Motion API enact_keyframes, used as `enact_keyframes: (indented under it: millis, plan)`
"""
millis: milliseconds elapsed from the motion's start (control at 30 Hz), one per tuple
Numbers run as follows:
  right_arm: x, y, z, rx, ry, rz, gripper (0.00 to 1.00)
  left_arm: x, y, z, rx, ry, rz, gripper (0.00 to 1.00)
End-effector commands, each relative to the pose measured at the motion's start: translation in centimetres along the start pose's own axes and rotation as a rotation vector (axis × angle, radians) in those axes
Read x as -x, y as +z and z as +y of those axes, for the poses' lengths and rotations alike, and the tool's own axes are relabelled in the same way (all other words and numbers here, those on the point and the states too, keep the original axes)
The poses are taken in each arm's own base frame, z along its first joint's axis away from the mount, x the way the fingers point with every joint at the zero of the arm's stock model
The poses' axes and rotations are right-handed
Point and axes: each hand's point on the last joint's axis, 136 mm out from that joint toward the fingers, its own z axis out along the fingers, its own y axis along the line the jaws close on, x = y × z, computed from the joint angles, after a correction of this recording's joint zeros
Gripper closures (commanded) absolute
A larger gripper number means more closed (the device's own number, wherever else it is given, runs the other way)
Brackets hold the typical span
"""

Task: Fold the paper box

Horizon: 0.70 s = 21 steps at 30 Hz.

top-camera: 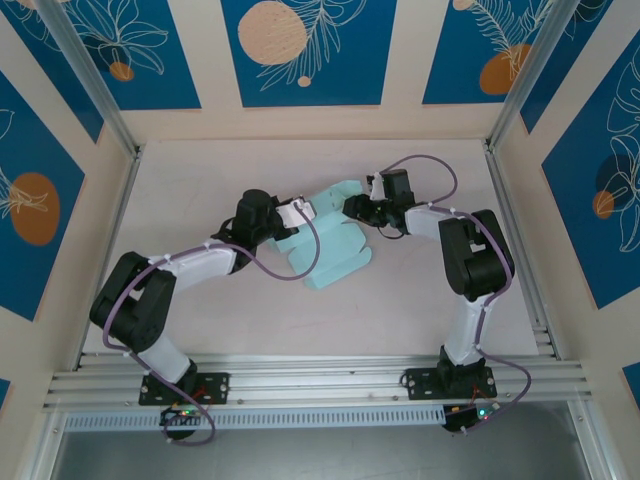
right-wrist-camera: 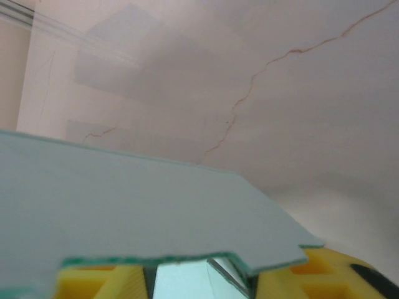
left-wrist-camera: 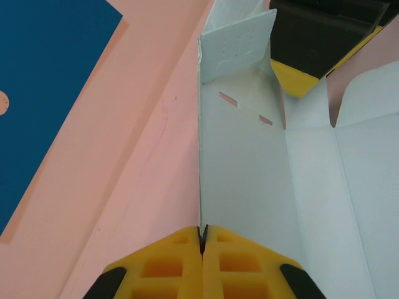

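Near the worktop's (top-camera: 200,180) middle: a pale mint-blue thin-card paper box (top-camera: 335,250), partly unfolded. Pinched at one edge by the left gripper (left-wrist-camera: 202,240) — fingers fully together. Over the right gripper (right-wrist-camera: 199,280), card — grip impossible to tell.

Mint paper box (top-camera: 330,245): unfolded sheet, mid-table, flaps raised.

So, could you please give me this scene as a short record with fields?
item: paper box, pale mint sheet, partly folded, one flap raised
place: middle of the table, between both arms
left pincer: shut on the sheet's edge
right pincer: fingers apart, a flap lying across them
fold state: not yet a closed box
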Motion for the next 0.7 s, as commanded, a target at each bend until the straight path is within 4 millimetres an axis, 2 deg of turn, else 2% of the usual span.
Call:
enact_keyframes:
  millis: [0,233,433,667]
  plan:
    - [0.6,-0.4,2.3,0.07,-0.042,-0.013,0.62,0.9,-0.2,0.8,0.016,-0.014,-0.042,1.0]
    - [-0.2,-0.8,3.5,0.092,-0.049,-0.013,0.67,0.7,0.2,1.0,0.052,0.002,-0.026,1.0]
    - [-1.0,0.0,3.5,0.116,-0.007,-0.005,0.73,0.4,0.8,0.2,0.073,0.07,0.019,1.0]
    - [-1.9,0.1,3.0,0.123,0.043,-0.001,0.73,-0.2,1.7,-0.8,0.085,0.152,0.078,1.0]
